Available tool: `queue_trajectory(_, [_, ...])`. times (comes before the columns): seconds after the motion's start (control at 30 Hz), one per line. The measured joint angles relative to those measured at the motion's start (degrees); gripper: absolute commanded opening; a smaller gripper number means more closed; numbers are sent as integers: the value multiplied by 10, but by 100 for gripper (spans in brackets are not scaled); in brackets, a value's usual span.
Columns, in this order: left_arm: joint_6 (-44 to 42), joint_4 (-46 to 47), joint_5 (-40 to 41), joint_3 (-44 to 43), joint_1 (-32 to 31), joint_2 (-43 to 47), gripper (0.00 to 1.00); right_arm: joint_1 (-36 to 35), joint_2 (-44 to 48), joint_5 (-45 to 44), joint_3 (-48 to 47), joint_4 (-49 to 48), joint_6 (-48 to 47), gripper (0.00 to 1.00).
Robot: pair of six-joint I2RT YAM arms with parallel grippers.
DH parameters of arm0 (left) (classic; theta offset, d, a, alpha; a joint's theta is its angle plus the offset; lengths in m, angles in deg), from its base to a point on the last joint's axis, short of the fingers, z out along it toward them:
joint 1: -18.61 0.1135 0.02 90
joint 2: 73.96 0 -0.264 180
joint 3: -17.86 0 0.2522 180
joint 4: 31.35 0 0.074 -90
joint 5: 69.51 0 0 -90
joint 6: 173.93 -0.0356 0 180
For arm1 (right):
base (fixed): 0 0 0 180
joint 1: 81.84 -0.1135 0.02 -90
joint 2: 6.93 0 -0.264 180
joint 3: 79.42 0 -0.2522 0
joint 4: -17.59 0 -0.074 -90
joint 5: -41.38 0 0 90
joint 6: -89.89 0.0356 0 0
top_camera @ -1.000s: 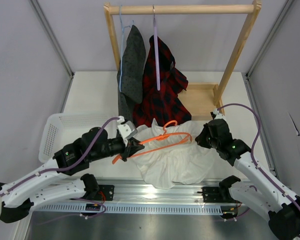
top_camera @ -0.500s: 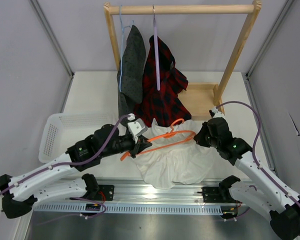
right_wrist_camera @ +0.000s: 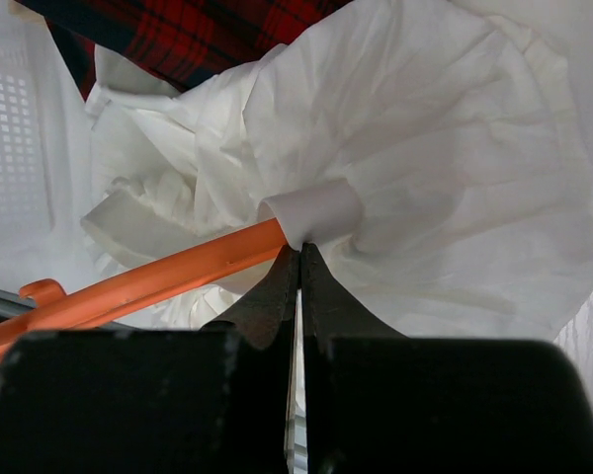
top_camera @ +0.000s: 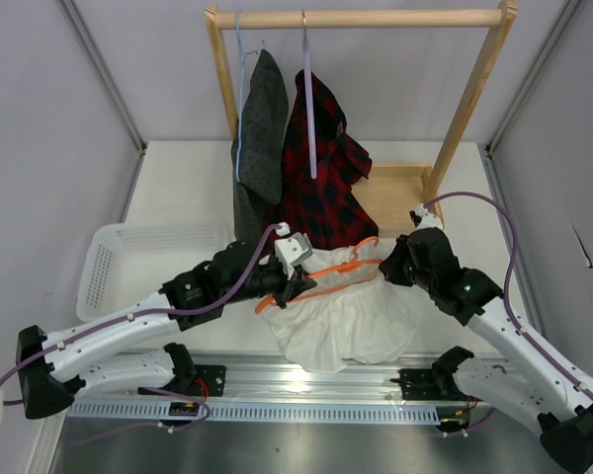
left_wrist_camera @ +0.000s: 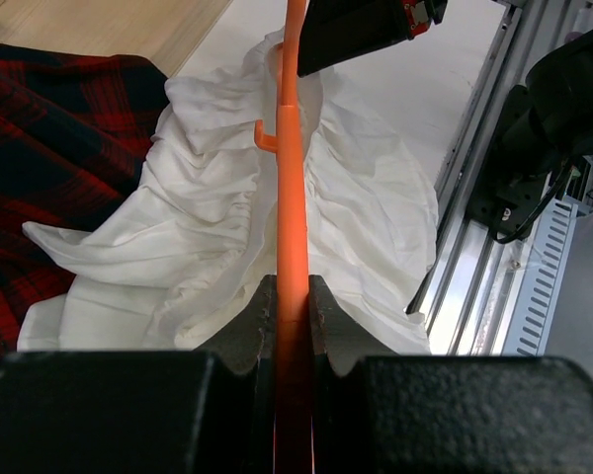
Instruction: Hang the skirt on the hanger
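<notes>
The white skirt point(top_camera: 351, 316) lies crumpled on the table near the front edge. The orange hanger point(top_camera: 328, 269) is held above it, its right end inside the skirt's waistband. My left gripper point(top_camera: 295, 281) is shut on the hanger's bar point(left_wrist_camera: 291, 197); the skirt point(left_wrist_camera: 217, 207) lies beneath. My right gripper point(top_camera: 393, 265) is shut on the skirt's waistband point(right_wrist_camera: 316, 212), pinching a white fold right at the hanger's arm point(right_wrist_camera: 158, 286), whose end goes into the fabric.
A wooden rack point(top_camera: 361, 20) stands at the back with a dark grey garment point(top_camera: 262, 123) and a red-black plaid shirt point(top_camera: 321, 168) hanging on it. A white basket point(top_camera: 119, 259) sits at the left. Metal rails point(top_camera: 306, 380) run along the front edge.
My left gripper has carried the hanger to the right and further in, pushing its right end into the skirt's waistband. My right gripper has held the waistband, shifting slightly.
</notes>
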Motion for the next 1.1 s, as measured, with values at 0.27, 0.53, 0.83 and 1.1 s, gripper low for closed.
queue_trajectory(0.27, [17,71,-25,21,11,-56,0,-24,-2,-13,0,9,3,0])
queue_trajectory(0.53, [65,167,-71,65,40,-77,0,-30,-2,-26,0,15,4,0])
queue_trajectory(0.83, [101,252,-95,66,44,-158,0,-42,-4,-34,0,17,6,0])
queue_trajectory(1.1, [107,271,-95,66,44,-186,0,-44,-6,-38,8,17,7,26])
